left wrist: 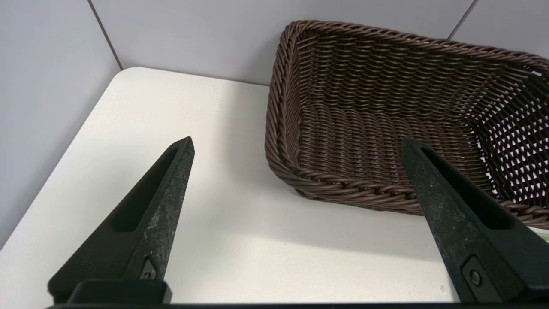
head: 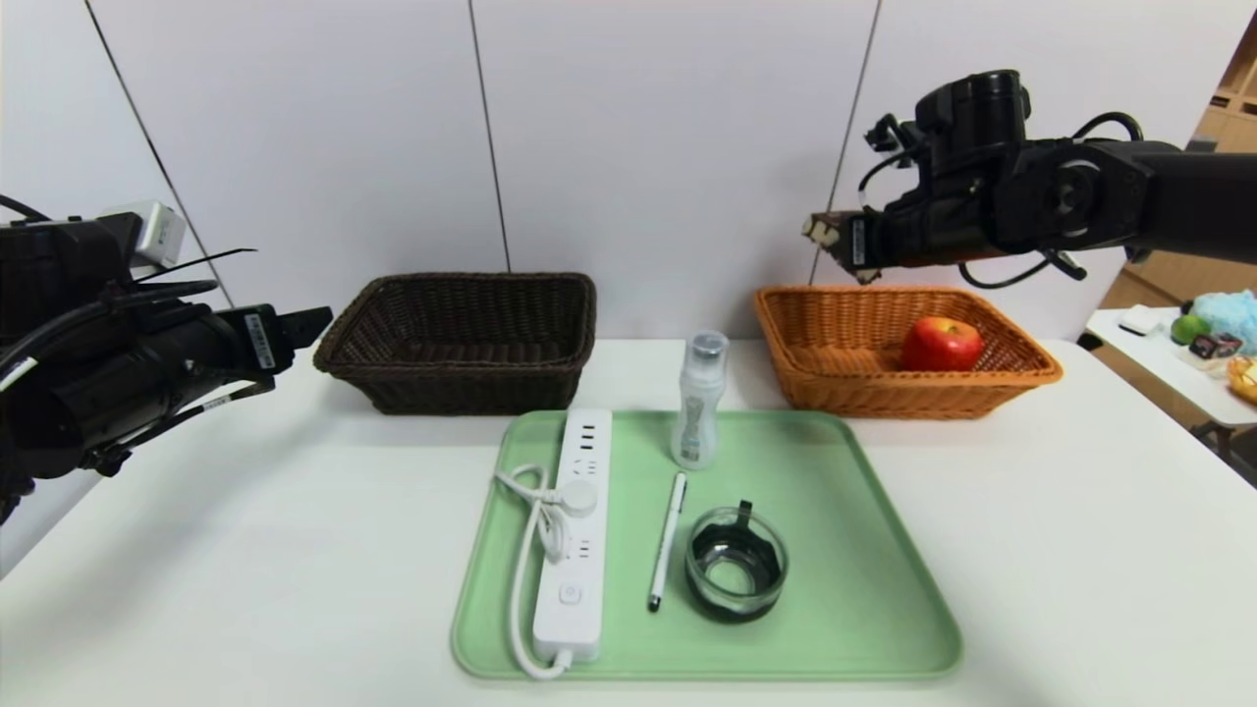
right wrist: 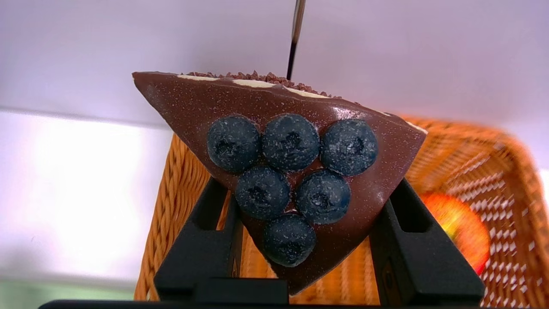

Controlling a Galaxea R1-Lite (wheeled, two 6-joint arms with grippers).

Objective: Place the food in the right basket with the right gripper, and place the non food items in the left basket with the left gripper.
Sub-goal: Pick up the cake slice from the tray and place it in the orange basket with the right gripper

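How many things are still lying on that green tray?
4: a white power strip on the tray's left side, a clear bottle standing at the back, a pen mid-tray, and a glass jar beside it.

Head cam high, frontal (wrists close-up).

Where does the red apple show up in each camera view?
Head view: the red apple lies inside the orange wicker basket, right of centre, below the right gripper.
Left wrist view: not in it; only the dark brown wicker basket shows.
Right wrist view: blurred, the apple sits behind the chocolate blueberry cake slice.
Shared landmark: the orange basket, in the head and right wrist views.
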